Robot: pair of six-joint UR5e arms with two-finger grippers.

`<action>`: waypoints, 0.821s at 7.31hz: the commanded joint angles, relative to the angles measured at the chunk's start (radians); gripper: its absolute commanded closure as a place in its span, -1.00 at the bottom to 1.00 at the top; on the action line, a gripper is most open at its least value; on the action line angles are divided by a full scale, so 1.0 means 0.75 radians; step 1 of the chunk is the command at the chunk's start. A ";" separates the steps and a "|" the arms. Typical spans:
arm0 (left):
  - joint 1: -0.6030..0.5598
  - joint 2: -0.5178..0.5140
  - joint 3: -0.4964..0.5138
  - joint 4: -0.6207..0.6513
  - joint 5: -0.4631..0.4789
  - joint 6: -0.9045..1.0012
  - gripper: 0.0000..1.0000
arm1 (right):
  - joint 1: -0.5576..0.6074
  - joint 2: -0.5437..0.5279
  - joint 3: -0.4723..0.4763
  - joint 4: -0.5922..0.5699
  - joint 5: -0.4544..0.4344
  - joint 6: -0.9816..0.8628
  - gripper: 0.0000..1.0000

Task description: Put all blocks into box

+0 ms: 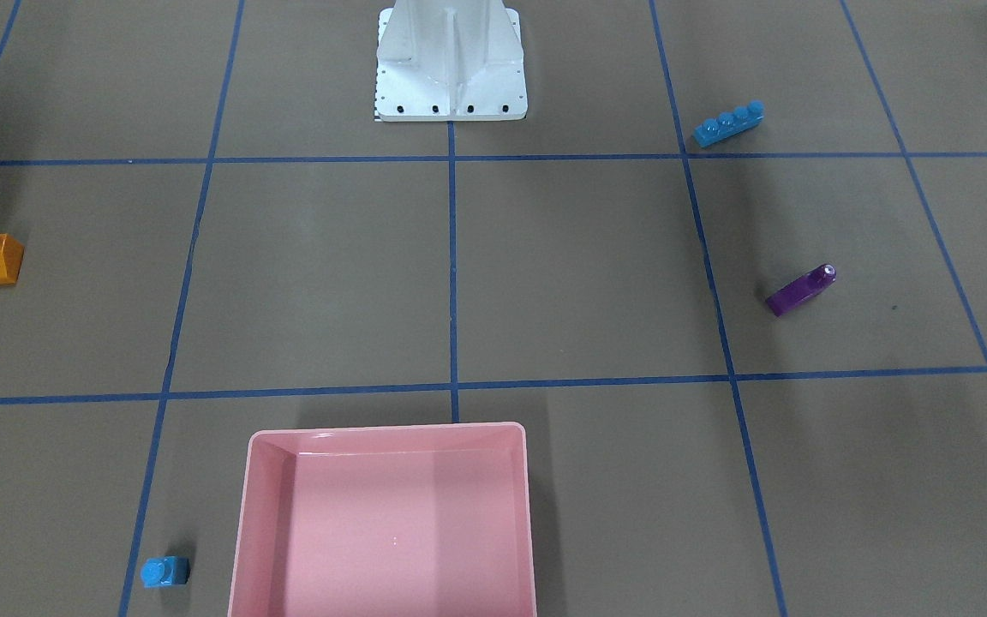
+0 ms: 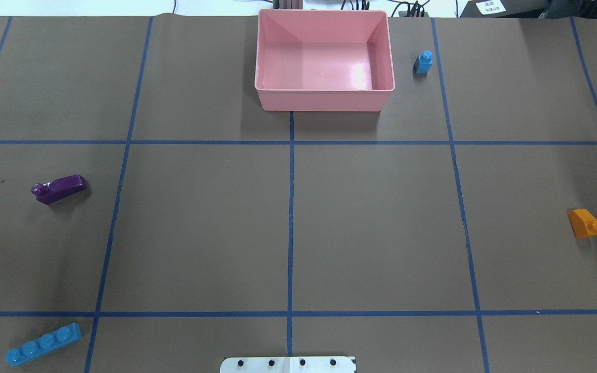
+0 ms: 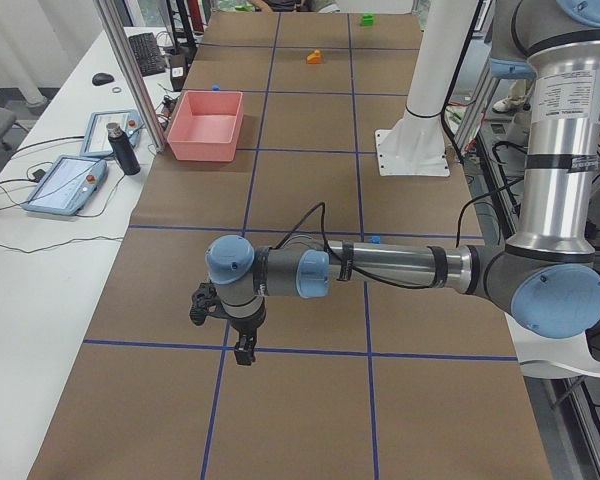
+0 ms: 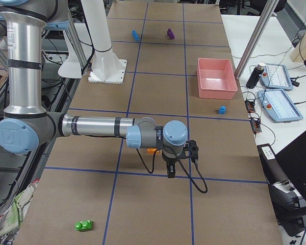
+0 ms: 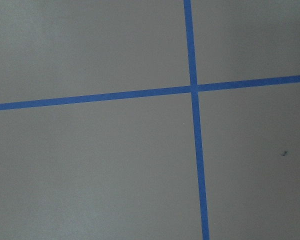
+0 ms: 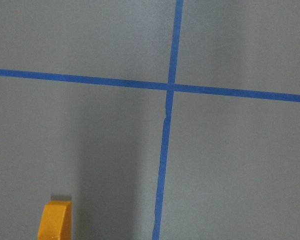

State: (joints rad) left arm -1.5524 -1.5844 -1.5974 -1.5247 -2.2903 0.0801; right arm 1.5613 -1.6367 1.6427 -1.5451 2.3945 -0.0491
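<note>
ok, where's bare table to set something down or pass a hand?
Widest: the middle cells between the box and the robot base, flanked by the purple brick and the orange brick. Also bare: beside the box, opposite the short blue brick. Tightest: the gap between box and short blue brick.

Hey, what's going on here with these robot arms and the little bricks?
Two arms are meant to gather toy blocks into the pink box, which is empty. All five blocks lie scattered on the table: orange, purple, short blue, long blue and green. The left arm and right arm hover well above the table, the right one near the orange block.
</note>
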 commanded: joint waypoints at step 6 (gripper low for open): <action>0.096 -0.119 -0.012 -0.088 -0.024 -0.019 -1.00 | -0.073 0.024 0.090 0.066 0.004 0.065 -1.00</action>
State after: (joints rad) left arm -1.5060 -1.6565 -1.6247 -1.5601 -2.3012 0.0754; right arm 1.5309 -1.6203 1.6914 -1.5067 2.3932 -0.0238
